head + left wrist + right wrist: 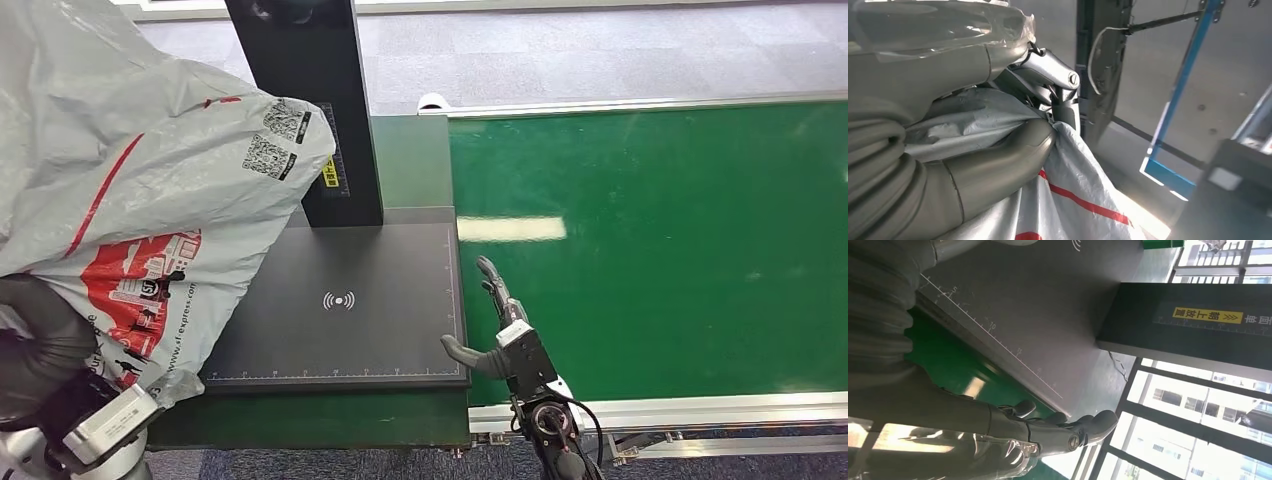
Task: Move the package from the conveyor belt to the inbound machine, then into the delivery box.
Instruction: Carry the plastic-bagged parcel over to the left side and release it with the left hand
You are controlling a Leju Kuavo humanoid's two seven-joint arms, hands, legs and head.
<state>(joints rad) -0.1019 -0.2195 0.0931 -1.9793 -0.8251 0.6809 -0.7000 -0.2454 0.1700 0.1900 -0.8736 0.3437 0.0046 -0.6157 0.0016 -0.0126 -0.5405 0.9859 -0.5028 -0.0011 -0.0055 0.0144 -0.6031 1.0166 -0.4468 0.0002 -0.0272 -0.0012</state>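
Note:
A grey plastic courier package (150, 170) with red print and QR labels hangs lifted over the left part of the black inbound machine plate (350, 330). My left hand (1013, 115) grips a bunch of the package (1073, 200) between thumb and fingers; in the head view the bag hides only that hand's fingertips. My right hand (495, 330) hovers with fingers apart and nothing in it, just right of the plate's front right corner, over the green conveyor belt (650, 250). The right hand (1048, 427) appears close beside the plate's ruled edge (998, 335) in the right wrist view.
The machine's black upright post (310, 110) rises behind the plate, with a yellow label. A silver rail (660, 410) edges the belt's near side. Grey carpet floor (600, 50) lies beyond the belt.

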